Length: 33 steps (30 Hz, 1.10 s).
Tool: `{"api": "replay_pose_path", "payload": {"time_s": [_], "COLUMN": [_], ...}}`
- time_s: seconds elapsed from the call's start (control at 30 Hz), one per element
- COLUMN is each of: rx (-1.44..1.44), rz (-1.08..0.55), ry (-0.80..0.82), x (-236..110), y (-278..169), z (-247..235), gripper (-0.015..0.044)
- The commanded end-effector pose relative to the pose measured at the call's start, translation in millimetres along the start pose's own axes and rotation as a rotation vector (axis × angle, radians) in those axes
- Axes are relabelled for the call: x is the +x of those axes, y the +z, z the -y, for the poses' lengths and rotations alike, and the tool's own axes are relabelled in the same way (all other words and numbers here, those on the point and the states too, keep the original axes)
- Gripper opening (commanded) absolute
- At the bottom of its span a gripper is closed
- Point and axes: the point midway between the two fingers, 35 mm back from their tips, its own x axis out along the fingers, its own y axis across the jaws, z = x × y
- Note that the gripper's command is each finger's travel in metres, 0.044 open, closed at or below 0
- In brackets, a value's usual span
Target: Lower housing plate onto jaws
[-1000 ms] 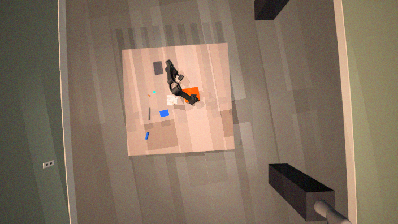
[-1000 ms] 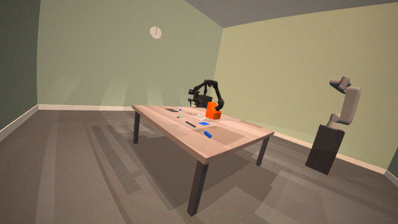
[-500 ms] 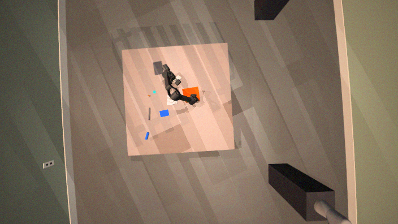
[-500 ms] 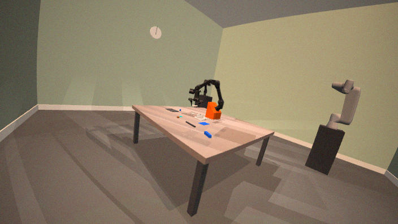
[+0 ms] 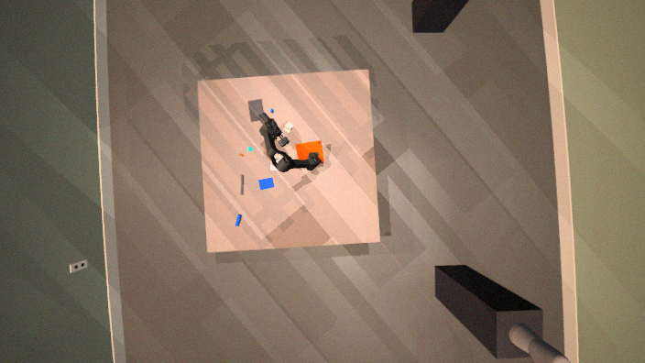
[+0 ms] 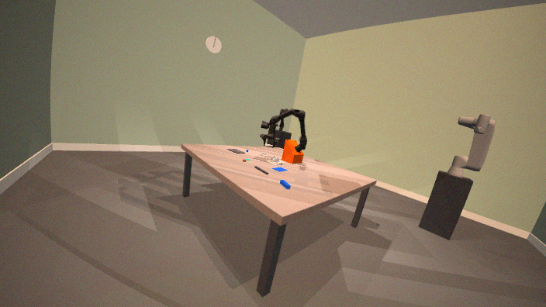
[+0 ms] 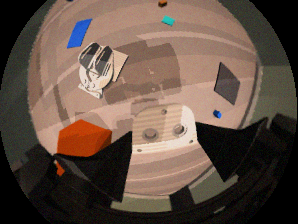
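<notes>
My gripper [image 7: 162, 129] is shut on the pale housing plate [image 7: 165, 117] [image 5: 289, 126], one black finger at each side edge. The plate shows two round holes or sockets and small corner holes. It is up in the air, away from the assembly; in the exterior view it shows only as a thin pale strip under the hand. The white gripper assembly [image 7: 95, 75] [image 6: 275, 160] with its two jaws stands on the table, at the upper left in the wrist view. In the top view the arm's elbow mostly covers it. The stubs are too small to tell.
An orange block [image 5: 307, 148] [image 6: 290, 152] [image 7: 82, 137] stands beside the assembly. A flat blue piece [image 5: 266, 183] [image 7: 80, 33], a dark flat panel [image 5: 255, 106] [image 7: 226, 84], a small blue piece [image 5: 272, 110] [image 7: 217, 114], a dark bar [image 5: 242, 184] and a blue block [image 5: 238, 220] lie around.
</notes>
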Motion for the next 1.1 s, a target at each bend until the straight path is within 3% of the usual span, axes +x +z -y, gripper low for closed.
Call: {"api": "replay_pose_path", "payload": {"time_s": [0.0,1.07], "rx": [0.062,0.450], "rz": [0.004,0.012], "ry": [0.002,0.025], "x": [-0.1,5.1], "y": [12.2,74.5], "z": [-12.0,-96.6], "gripper": [0.0351,0.0351]}}
